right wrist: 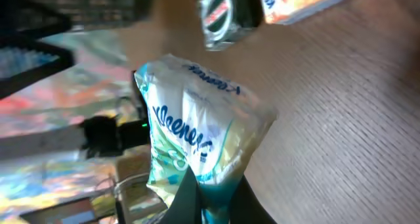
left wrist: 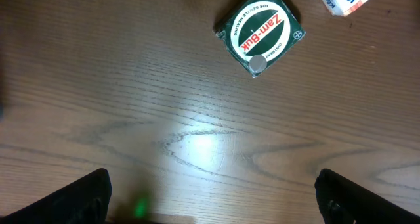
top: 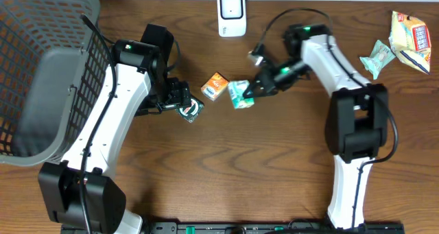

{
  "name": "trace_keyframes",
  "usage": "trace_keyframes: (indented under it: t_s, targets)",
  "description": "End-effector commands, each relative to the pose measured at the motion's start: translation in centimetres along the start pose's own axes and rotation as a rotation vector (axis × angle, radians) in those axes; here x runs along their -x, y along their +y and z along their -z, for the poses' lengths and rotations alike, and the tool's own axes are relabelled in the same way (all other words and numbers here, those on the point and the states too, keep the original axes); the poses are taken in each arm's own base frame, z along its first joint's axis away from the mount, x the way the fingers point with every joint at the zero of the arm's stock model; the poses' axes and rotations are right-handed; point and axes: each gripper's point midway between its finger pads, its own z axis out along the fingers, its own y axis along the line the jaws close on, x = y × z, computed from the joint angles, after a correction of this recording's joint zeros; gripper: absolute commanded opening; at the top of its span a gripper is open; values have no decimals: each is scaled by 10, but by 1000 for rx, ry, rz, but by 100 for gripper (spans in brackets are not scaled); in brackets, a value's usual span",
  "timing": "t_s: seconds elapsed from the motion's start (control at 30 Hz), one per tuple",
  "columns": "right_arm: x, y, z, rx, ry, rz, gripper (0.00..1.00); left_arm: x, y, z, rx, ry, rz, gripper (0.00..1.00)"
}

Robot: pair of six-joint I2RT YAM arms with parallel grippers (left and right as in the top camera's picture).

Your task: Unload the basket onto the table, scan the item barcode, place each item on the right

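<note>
Brown wood-grain desk (top: 274, 165) carries everything. A tissue pack (right wrist: 197, 132) is held in the air near the desk's middle, pinched at its lower end by the right fingers (right wrist: 184, 201), which are pressed together on it. The right arm rises from the near edge, bends at its elbow about midway up the desk and reaches left to the pack. A white scanner (top: 232, 14) stands beyond it at the far edge. Just left lie an orange box (top: 215, 86) and a green tin (left wrist: 260, 32). The left arm stretches up from the near-left corner, wrist turned rightward, left fingers (left wrist: 85, 198) spread wide beside the tin, holding nothing. A grey basket (top: 27, 28) fills the left side.
</note>
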Motion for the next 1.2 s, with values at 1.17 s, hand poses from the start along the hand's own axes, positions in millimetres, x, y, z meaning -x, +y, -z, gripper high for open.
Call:
trace_keyframes:
  t_s: [1.17]
  targets:
    - [-18,12,-3,269,-159,172,1,1,0,2,2,-1,-7,98]
